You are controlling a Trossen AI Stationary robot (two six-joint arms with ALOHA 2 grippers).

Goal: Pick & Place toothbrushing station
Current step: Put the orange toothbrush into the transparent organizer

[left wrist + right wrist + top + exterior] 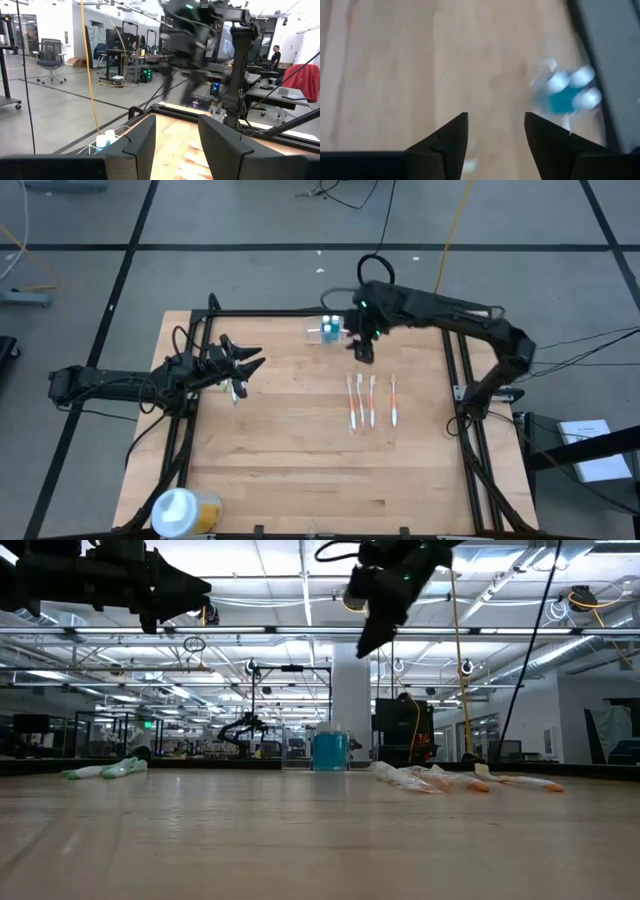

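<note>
The toothbrushing station [328, 330], a small clear holder with blue and white pieces in it, stands on the wooden table near its far edge; it also shows in the low view [329, 750] and the right wrist view [567, 92]. My right gripper [362, 355] hangs open above the table just right of and nearer than the station, slanting down, with nothing between its fingers [496, 135]. My left gripper [252, 364] waits open and roughly level above the table's left part, holding nothing [177, 145].
Several orange-and-white toothbrushes [370, 402] lie side by side on the table right of centre. A green-and-white item [105, 770] lies under the left gripper. A round white-and-yellow tub [182, 510] stands at the near left corner. A black frame [280, 312] borders the table.
</note>
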